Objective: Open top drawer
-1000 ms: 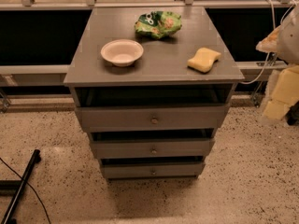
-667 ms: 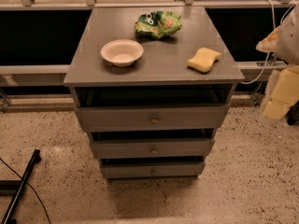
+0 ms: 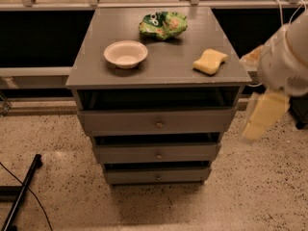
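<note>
The top drawer [image 3: 125,121] is the widest grey front of three in a grey cabinet, with a small round metal knob [image 3: 159,124] at its centre. A dark gap shows above its front. Two narrower grey drawers [image 3: 157,154] [image 3: 157,175] sit below it with like knobs. My arm [image 3: 288,52] is white and blurred at the right edge. My gripper [image 3: 262,117] hangs as a cream shape to the right of the cabinet, about level with the top drawer and apart from it.
On the cabinet top [image 3: 91,57] lie a white bowl [image 3: 125,54], a green crumpled bag [image 3: 162,24] and a yellow sponge [image 3: 210,61]. A black pole [image 3: 21,194] and cable lie on the speckled floor at the lower left. Dark panels with rails run behind.
My arm and gripper have swung left and down, closer to the cabinet's right side. The drawers and the things on top have not moved.
</note>
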Action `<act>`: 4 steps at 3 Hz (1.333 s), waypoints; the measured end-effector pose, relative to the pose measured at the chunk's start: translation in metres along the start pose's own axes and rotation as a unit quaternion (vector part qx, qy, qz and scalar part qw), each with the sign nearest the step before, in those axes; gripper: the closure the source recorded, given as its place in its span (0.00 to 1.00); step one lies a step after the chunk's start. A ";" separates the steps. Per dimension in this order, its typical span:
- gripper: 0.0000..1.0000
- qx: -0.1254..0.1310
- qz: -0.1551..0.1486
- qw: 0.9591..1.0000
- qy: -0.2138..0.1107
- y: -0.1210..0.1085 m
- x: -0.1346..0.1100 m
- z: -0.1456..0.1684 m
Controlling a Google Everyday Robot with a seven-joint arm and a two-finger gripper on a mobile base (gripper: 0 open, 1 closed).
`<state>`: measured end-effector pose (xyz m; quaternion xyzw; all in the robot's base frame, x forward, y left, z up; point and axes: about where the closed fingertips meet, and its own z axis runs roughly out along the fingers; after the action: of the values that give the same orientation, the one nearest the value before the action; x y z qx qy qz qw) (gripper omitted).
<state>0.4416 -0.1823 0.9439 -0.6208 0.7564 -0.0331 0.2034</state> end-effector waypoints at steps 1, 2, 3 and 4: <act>0.00 0.001 -0.041 0.998 -0.042 0.051 0.021 0.056; 0.00 0.005 -0.055 0.998 -0.036 0.053 0.028 0.065; 0.00 0.014 -0.087 0.996 -0.016 0.036 0.016 0.114; 0.00 0.048 -0.125 0.991 -0.001 -0.005 0.008 0.177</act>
<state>0.5069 -0.1551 0.7816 -0.7001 0.6701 -0.0937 0.2281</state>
